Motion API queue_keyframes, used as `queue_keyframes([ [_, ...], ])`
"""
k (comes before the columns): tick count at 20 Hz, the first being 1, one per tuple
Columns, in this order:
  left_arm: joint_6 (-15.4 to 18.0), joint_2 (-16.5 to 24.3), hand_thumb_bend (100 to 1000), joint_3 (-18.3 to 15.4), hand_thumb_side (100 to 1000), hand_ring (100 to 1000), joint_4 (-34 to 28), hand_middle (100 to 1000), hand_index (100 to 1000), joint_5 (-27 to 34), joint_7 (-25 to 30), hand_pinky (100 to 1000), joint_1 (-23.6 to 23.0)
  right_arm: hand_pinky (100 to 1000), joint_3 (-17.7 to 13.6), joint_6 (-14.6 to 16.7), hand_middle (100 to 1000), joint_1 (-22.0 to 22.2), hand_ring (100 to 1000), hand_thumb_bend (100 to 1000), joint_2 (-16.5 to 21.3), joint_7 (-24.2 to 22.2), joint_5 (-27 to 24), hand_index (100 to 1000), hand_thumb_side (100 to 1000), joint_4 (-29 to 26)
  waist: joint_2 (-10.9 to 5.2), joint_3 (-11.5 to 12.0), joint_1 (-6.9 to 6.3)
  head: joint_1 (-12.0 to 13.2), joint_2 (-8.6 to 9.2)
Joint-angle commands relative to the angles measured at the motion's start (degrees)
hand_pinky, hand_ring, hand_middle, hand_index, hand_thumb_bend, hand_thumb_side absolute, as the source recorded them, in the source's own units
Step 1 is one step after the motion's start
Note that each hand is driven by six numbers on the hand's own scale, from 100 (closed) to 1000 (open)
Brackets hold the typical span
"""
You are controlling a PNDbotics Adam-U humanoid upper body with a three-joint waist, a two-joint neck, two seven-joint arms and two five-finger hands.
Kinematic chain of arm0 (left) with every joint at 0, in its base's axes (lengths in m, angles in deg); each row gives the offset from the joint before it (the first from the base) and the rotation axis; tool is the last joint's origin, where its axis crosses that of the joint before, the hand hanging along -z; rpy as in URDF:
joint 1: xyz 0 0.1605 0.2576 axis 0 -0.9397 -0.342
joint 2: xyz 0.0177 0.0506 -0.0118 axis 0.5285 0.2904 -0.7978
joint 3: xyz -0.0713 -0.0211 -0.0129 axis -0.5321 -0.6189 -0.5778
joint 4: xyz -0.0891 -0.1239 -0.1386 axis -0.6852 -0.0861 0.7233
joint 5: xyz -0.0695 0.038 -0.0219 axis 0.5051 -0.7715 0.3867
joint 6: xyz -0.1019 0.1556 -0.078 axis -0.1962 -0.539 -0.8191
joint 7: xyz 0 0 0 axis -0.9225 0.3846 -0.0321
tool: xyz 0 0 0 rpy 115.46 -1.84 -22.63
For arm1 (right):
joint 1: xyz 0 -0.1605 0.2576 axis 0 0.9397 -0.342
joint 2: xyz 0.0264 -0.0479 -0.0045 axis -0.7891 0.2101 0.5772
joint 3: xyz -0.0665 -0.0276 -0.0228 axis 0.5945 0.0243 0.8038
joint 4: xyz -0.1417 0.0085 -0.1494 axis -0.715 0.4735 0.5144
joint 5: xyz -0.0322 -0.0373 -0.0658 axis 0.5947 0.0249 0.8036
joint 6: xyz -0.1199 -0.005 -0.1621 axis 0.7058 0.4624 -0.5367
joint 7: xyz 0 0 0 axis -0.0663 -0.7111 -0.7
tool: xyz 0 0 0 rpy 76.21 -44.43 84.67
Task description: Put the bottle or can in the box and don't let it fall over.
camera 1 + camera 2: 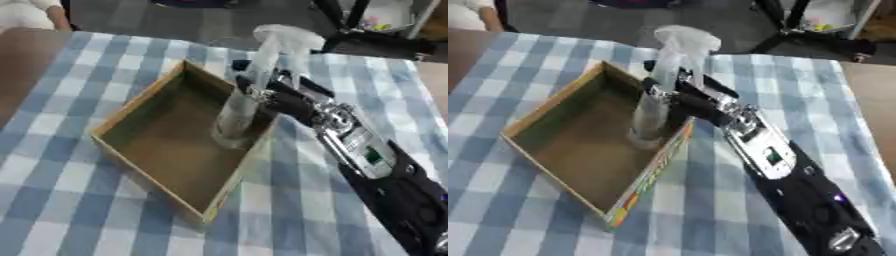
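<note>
A clear spray bottle [238, 112] with a white trigger head [285, 39] leans to the right inside the shallow brown cardboard box [131, 107], near the box's right wall. My right hand [278, 97] comes in from the lower right and its fingers are curled round the bottle's upper body, just below the spray head. The bottle's base rests on or just above the box floor; I cannot tell which. My left hand shows in neither view.
The box lies on a blue and white checked tablecloth [79, 210]. Bare brown table [22, 65] shows at the far left. Black stand legs [798, 30] rise beyond the table's far edge. My right forearm [798, 200] crosses the cloth at the lower right.
</note>
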State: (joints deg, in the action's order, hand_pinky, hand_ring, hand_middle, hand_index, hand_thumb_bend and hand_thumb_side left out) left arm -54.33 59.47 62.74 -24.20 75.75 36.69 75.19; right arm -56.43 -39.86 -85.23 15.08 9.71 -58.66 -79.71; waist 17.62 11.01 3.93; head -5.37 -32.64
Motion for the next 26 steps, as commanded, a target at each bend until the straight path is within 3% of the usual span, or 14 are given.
queue_keyframes([
  [1,0.1,1.9,662,-0.5,360,552,-0.6,729,850,-0.3,0.4,1000,0.4,873,0.9,0.3,1000,-0.8,1000,100,1.1,-1.7,1.5,988,465,-0.7,-1.53,0.1,-0.46,0.0,0.21],
  [5,0.1,1.9,662,-0.6,361,551,-0.5,729,851,-0.3,0.5,1000,0.1,872,0.8,1.7,1000,-0.4,1000,100,0.4,-5.3,3.4,990,489,0.1,-1.78,-0.4,-0.3,0.4,0.01],
  [9,0.0,1.9,663,-0.7,361,551,-0.4,729,851,-0.3,0.7,1000,-0.3,868,-0.2,2.2,1000,0.4,1000,100,0.6,-6.2,2.5,992,495,-0.7,-2.18,-0.9,-0.18,0.8,-0.16],
  [19,0.0,2.1,661,-1.2,364,550,-0.1,731,853,-0.5,0.5,1000,-1.4,848,-2.1,-0.5,1000,5.9,1000,100,5.5,-3.1,-2.6,975,553,-8.5,-3.06,-2.9,-0.59,2.4,-0.68],
  [26,0.0,1.9,658,-1.2,366,548,0.2,735,853,-0.5,0.9,1000,-2.0,834,-5.8,-2.3,1000,11.5,977,100,8.9,0.8,-6.0,945,520,-14.8,-3.23,-4.5,-1.16,3.7,-0.96],
])
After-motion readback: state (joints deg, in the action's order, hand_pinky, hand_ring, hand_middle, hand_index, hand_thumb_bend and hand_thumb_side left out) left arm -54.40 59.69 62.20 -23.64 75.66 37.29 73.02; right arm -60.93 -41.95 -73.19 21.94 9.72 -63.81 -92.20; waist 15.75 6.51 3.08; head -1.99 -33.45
